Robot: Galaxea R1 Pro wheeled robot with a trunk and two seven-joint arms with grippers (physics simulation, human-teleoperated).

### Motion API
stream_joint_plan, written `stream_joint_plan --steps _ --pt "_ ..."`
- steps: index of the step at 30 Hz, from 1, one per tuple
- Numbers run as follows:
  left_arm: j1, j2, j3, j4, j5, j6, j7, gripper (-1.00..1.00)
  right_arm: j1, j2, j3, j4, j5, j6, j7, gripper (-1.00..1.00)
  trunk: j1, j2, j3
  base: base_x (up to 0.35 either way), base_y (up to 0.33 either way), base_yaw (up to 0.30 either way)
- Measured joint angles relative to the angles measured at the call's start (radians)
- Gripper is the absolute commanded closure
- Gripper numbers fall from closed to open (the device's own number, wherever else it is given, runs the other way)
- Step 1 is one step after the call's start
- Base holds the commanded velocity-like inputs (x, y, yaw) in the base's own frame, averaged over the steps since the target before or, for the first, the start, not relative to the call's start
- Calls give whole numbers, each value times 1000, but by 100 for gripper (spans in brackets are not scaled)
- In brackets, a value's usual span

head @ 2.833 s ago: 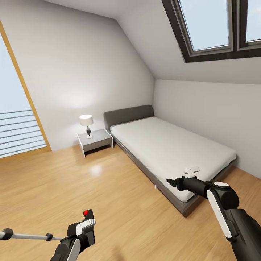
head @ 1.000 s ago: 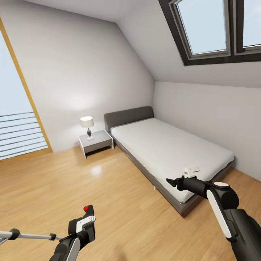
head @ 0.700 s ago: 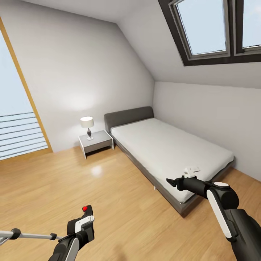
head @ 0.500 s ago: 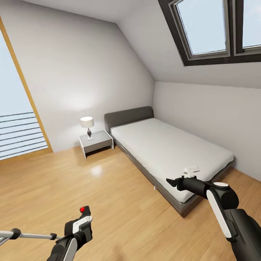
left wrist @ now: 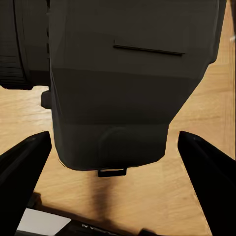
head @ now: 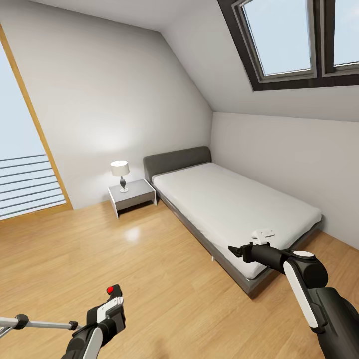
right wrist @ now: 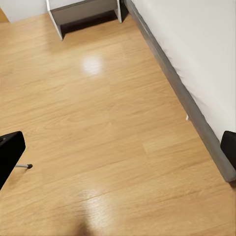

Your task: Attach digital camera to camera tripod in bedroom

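Observation:
My left gripper (head: 110,305) is low at the left of the head view, shut on the digital camera (head: 115,295), whose red button (head: 110,289) faces up. In the left wrist view the camera's black body (left wrist: 128,83) sits between the two fingers (left wrist: 22,182), with its lens (left wrist: 22,44) off to one side. A silver-grey leg of the camera tripod (head: 42,324) with black joints lies low at the far left, just beside that gripper. My right gripper (head: 234,250) hangs open over the floor by the bed's foot, holding nothing; its fingertips (right wrist: 10,152) stand wide apart.
A grey bed (head: 239,209) lies along the right wall. A nightstand (head: 132,194) with a lamp (head: 119,172) stands by its head. A tall wood-framed window (head: 25,174) is on the left. Light wood floor (head: 149,259) spreads between.
My left gripper has carried the camera slightly left and down, closer to the tripod leg. The head view tilted a little early on. The right arm has stayed put.

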Motion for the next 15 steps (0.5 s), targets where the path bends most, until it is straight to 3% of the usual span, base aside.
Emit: stream_joint_plan --steps 6,15 --pt "0 2 6 -3 35 -2 7 100 0 0 0 0 0 2 0 -100 0 0 0 0 0 76" --pt "0 4 6 -4 56 -4 7 100 0 -1 -1 0 0 3 0 -100 0 0 0 13 -3 225"
